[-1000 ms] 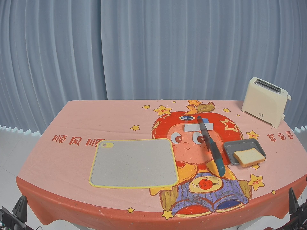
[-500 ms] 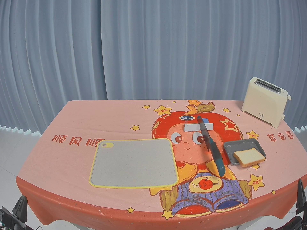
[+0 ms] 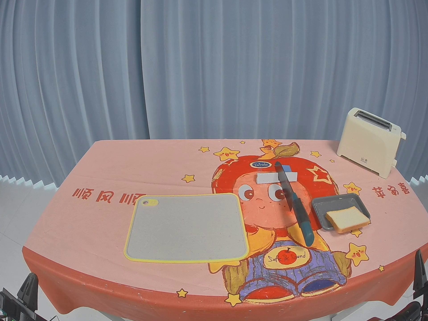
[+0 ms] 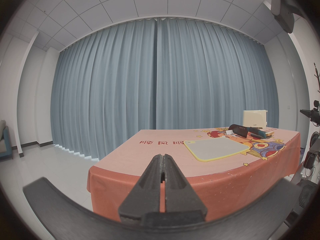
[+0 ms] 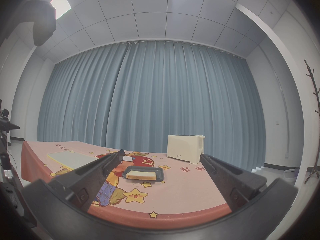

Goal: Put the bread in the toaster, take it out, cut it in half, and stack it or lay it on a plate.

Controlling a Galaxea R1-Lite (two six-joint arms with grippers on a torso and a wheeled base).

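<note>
Bread (image 3: 347, 219) hasn't budged: it lies flat in the grey tray (image 3: 332, 201) on the counter (image 3: 133, 166), toaster (image 3: 370, 141) just beyond. Only the right jaws have shifted, edging outward below the near corner, then settling. They're spread wide and the left jaws are pressed together. I'd say the pickup hasn't started.

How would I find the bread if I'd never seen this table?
On the pink table, find the cream toaster at the far right corner. In front of it, beside the blue-handled knife, lies a dark grey tray. The bread is the pale square slice with a brown crust lying flat on it, the only food there.
</note>
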